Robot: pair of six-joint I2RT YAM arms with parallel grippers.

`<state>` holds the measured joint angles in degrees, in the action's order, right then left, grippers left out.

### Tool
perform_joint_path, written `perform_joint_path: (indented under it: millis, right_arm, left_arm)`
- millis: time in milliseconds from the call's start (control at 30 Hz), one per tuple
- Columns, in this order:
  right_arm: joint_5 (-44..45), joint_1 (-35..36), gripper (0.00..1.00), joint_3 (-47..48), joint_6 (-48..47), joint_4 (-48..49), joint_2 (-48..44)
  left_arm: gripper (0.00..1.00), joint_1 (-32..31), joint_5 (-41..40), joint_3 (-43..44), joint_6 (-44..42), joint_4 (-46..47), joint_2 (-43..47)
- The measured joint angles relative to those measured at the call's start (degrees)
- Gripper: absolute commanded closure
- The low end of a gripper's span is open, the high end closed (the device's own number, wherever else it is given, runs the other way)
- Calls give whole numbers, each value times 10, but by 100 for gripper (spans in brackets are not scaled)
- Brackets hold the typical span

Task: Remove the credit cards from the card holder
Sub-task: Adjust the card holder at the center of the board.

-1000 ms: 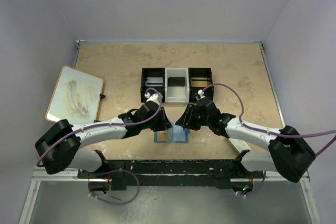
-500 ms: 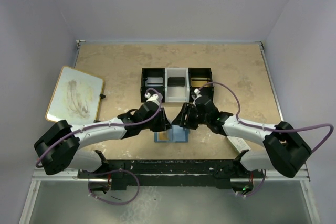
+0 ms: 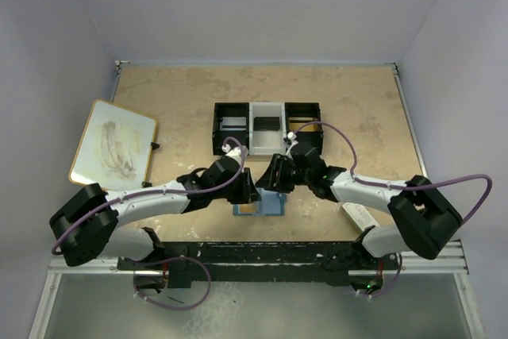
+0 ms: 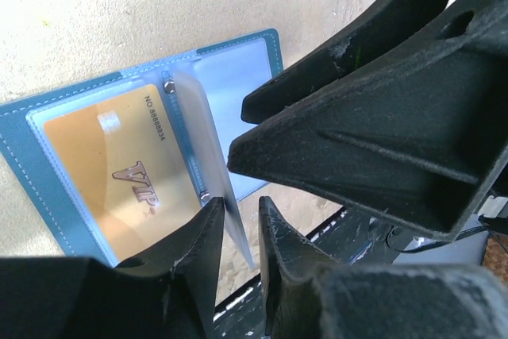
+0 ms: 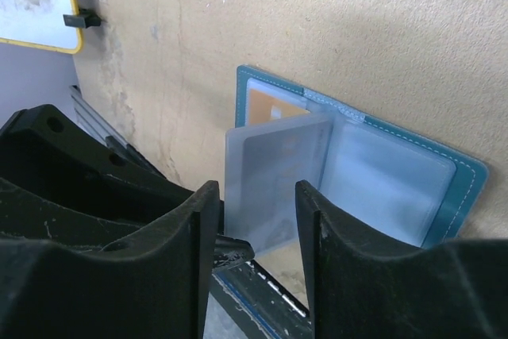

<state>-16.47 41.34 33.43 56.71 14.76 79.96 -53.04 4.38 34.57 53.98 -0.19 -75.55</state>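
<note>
While the leaf stands pinched, chief hazard: the left gripper [image 4: 240, 213], jaws nearly together on the upright clear plastic leaf [image 4: 198, 125], could in my judgement lose that thin, slick edge. The leaf would then drop over the gold-yellow credit card [image 4: 119, 164].
Second hazard: a pull on the pale grey-white credit card [image 5: 286, 156] may drag the whole small blue bifold card holder [image 3: 272, 205], which looks light and unsecured.
Third hazard: both wrists crowd one spot, so a closer approach risks finger striking finger.
Right gripper [image 5: 255, 196]: jaws apart, nothing between them, poised just short of the leaf.
Card holder, position: open flat on the sand-coloured table [image 3: 182, 101], at its near edge, between the two grippers.
Card holder, contents: gold card in the left-hand sleeve; grey card inside the raised leaf; right-hand sleeve [image 5: 381, 180] appears vacant.
Black-and-white compartment tray [image 3: 216, 129]: well behind the holder; dark flat item [image 3: 267, 124] in the middle bay, pale item [image 3: 232, 123] in the left bay, right bay unclear.
Task standing: neither card is out yet.
</note>
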Motion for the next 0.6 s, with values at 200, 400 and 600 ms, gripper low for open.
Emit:
perform_joint_path:
  millis: [200,400,600]
  right_arm:
    - [0,0,61,0,1,2,3]
    - [0,0,44,1,0,2,7]
    - [-2,0,50,3,-6,2,6]
  left_arm:
    - [79,0,0,-7,-3,-4,7]
    - [79,0,7,-7,-11,-4,7]
    - [79,-4,21,-7,-11,-2,7]
